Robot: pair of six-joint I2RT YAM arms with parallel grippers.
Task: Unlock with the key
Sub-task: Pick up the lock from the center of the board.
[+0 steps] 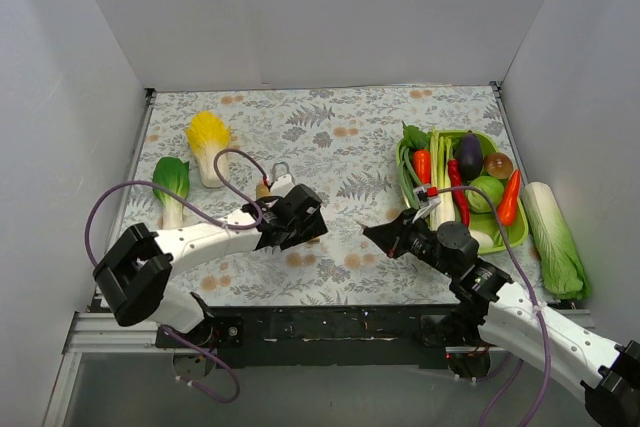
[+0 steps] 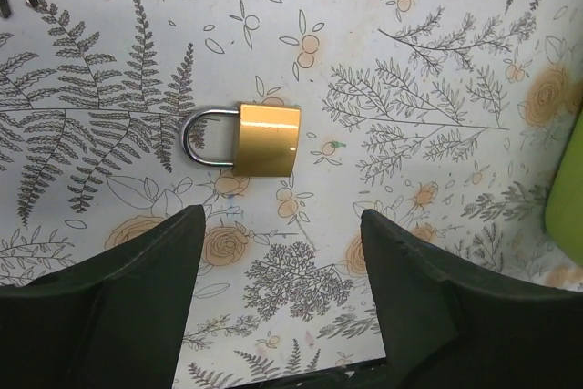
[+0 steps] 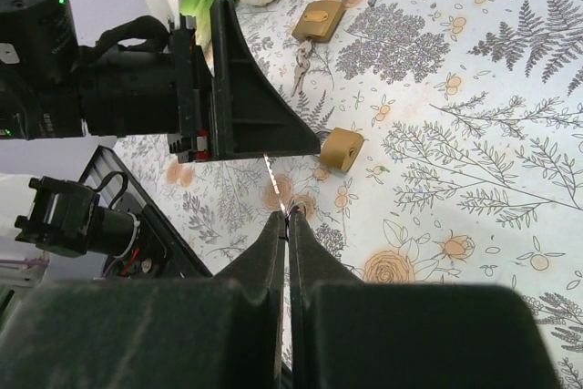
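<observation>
A brass padlock (image 2: 264, 138) lies flat on the floral cloth, its steel shackle pointing left in the left wrist view. My left gripper (image 2: 282, 218) hovers over it, open and empty, the lock just beyond its fingertips. In the top view the left gripper (image 1: 303, 219) hides this lock. The right wrist view shows the lock (image 3: 342, 148) beside the left gripper's finger. My right gripper (image 3: 288, 216) is shut on a thin key (image 3: 271, 176), whose toothed blade sticks out towards the lock. The right gripper (image 1: 370, 233) points left, a short way from the left one.
A second padlock (image 1: 281, 175) with an open shackle and a bunch of keys (image 3: 301, 56) lies behind the left gripper. A green tray (image 1: 516, 238) of vegetables stands at the right, a napa cabbage (image 1: 553, 237) beside it. Bok choy (image 1: 172, 183) and a yellow-topped cabbage (image 1: 208, 143) lie at the left.
</observation>
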